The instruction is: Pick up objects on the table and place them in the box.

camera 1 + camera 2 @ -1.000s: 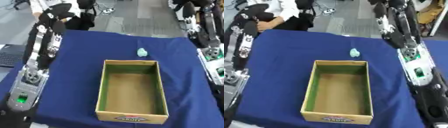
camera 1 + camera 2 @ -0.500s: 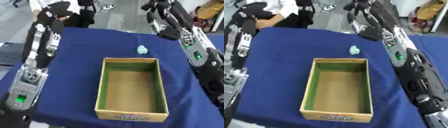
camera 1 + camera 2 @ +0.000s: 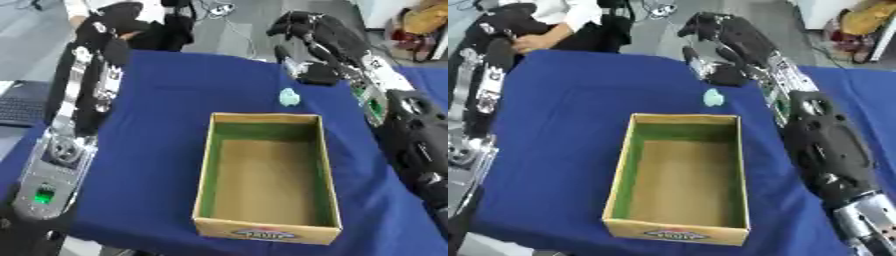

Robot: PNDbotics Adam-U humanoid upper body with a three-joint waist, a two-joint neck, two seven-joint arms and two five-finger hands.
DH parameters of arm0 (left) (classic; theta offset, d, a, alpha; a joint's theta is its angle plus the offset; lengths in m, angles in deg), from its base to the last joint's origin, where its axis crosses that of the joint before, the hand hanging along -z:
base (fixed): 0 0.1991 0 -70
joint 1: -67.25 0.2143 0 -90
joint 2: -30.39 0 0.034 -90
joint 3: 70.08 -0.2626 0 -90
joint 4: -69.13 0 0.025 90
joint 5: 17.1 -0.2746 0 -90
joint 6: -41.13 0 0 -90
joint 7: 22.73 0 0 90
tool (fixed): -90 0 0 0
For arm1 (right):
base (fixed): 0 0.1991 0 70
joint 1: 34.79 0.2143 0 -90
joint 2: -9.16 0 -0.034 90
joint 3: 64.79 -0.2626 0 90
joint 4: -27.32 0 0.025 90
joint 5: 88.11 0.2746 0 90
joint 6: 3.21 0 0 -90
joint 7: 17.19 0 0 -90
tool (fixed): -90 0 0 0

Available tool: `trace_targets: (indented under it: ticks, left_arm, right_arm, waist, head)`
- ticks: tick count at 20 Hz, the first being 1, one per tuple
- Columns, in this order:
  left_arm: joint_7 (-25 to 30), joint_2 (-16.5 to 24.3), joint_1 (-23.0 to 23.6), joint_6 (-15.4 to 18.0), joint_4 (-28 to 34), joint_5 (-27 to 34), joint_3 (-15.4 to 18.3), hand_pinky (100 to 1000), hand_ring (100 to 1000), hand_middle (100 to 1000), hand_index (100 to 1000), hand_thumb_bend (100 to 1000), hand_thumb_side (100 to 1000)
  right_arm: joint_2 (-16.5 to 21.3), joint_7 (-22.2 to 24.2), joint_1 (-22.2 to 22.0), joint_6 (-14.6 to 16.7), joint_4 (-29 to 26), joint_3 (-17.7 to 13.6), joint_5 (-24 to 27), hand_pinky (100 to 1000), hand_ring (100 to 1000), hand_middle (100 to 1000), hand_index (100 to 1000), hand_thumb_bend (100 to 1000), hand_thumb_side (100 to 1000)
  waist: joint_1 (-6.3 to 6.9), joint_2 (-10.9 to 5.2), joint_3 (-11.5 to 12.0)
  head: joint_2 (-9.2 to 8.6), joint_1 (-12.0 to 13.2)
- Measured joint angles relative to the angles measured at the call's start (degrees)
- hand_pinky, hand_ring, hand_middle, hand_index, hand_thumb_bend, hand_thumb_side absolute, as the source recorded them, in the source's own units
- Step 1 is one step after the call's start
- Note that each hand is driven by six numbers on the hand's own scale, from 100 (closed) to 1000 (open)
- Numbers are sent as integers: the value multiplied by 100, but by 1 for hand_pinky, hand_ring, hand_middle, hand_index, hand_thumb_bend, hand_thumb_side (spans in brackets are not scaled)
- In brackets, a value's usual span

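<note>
A small pale green object lies on the blue cloth just beyond the far edge of an open cardboard box, whose inside walls are green. The box holds nothing that I can see. My right hand hangs open above the table's far side, its fingers pointing left just behind and to the left of the green object, without touching it. My left arm rises along the left side. My left hand is up at the far left corner, away from the object, too dark to read.
The table is covered with blue cloth. A dark keyboard sits off its left edge. My right forearm stretches along the right side of the box. Grey floor and cables lie beyond the far edge.
My right arm has swung in from the right edge toward the middle, and its hand now hovers just behind the green object. The left arm, box and object have stayed put.
</note>
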Motion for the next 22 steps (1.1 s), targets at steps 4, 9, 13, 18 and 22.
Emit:
trace_targets:
  ticks: [4, 9, 13, 18, 22]
  left_arm:
    - [6, -1, -32, -3, 0, 14, -2, 838, 722, 822, 861, 299, 905]
    - [36, -1, -83, 11, 0, 35, -36, 838, 722, 822, 861, 299, 905]
    - [56, -2, -101, 13, 0, 42, -38, 837, 722, 822, 861, 300, 906]
    - [79, -2, -151, 19, 0, 43, -41, 837, 722, 822, 860, 300, 906]
    - [88, -2, -177, 13, 0, 43, -53, 838, 722, 822, 861, 300, 907]
  right_arm:
    - [-36, -312, 57, -143, 314, -149, -610, 471, 624, 768, 845, 100, 995]
    - [-69, -526, 226, -373, 718, -310, -1414, 545, 679, 816, 873, 100, 963]
    - [-78, -666, 298, -506, 915, -397, -1977, 595, 713, 846, 890, 100, 920]
    - [-74, -825, 350, -662, 1075, -498, -2517, 641, 739, 871, 905, 100, 912]
    - [-71, -855, 399, -767, 1167, -527, -2886, 712, 771, 908, 921, 137, 900]
  waist:
    - [3, 36, 43]
    - [13, 101, 150]
    - [11, 144, 190]
    - [-7, 204, 244]
    - [-30, 243, 260]
  head:
    - [-6, -39]
    - [-52, -91]
    - [-84, -102]
    - [-158, -151]
    - [-179, -155]
